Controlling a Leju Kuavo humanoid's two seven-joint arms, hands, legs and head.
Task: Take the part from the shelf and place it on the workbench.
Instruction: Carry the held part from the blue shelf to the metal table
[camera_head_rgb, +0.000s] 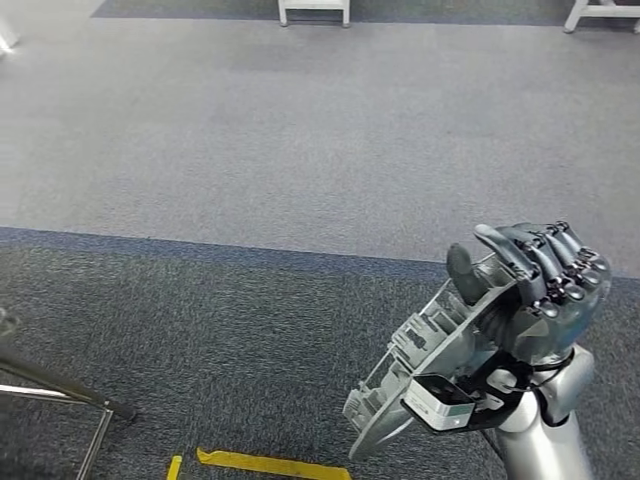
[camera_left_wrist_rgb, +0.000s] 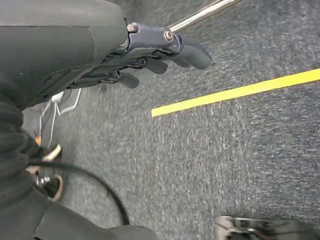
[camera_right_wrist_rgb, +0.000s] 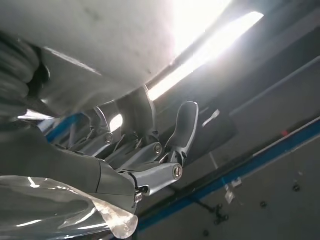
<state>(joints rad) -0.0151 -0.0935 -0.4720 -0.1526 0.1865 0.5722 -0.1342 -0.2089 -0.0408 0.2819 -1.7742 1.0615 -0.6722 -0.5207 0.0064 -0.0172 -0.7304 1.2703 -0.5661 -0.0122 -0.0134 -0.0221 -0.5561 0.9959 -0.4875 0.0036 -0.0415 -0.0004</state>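
R hand (camera_head_rgb: 540, 285) clamped round grey part (camera_head_rgb: 423, 365), held up over dark carpet just right of yellow tape (camera_head_rgb: 272, 464), L hand (camera_left_wrist_rgb: 151, 55) above carpet, fingers extended, apparently empty

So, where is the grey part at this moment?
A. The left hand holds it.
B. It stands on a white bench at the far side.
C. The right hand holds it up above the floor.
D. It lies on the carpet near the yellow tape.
C: in the head view the right hand grips the grey part above the carpet, while the left hand holds nothing.
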